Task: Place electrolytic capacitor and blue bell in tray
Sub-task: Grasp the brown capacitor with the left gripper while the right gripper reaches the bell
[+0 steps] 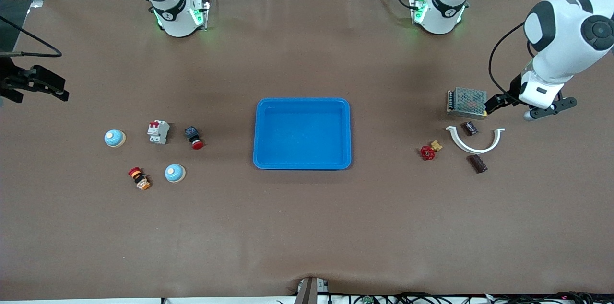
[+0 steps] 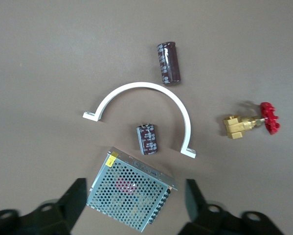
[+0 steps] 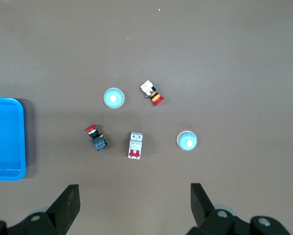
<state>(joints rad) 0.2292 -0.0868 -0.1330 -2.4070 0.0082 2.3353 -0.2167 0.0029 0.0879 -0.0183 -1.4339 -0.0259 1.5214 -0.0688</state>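
Front view: a bright blue tray (image 1: 302, 134), shallow and rectangular with rounded corners and a raised rim, is seen at the middle of the brown tabletop (image 1: 307, 227). Toward the right arm's end, two pale blue bells (image 1: 115, 138) (image 1: 175, 173) are set among a white circuit breaker (image 1: 158, 132) and two red push buttons (image 1: 194, 137) (image 1: 139, 178). Toward the left arm's end, two dark cylindrical capacitors (image 1: 469, 128) (image 1: 478, 163) lie beside a white half-ring clamp (image 1: 475, 140), a red-handled brass valve (image 1: 430, 150) and a metal mesh box (image 1: 466, 102). The left pincer (image 1: 494, 104) is held high, over the mesh box; the right pincer (image 1: 45, 86) hangs over the tabletop's edge at the right arm's end.

Left wrist view: the left pincer (image 2: 135, 201) is shown spread, its fingers (image 2: 74, 200) on either side of the mesh box (image 2: 131, 196). One capacitor (image 2: 147, 139), brown with a silver cap, lies inside the arc of the clamp (image 2: 141, 115); the longer capacitor (image 2: 169, 62) lies outside it, and the valve (image 2: 252, 123) lies apart from both.

Right wrist view: the right pincer (image 3: 135, 204) is shown spread wide and empty above the bells (image 3: 113, 98) (image 3: 187, 141), each a pale blue dome with a white centre, the breaker (image 3: 135, 145) and the buttons (image 3: 96, 137) (image 3: 151, 93). A corner of the tray (image 3: 7, 139) is caught at the picture's edge.
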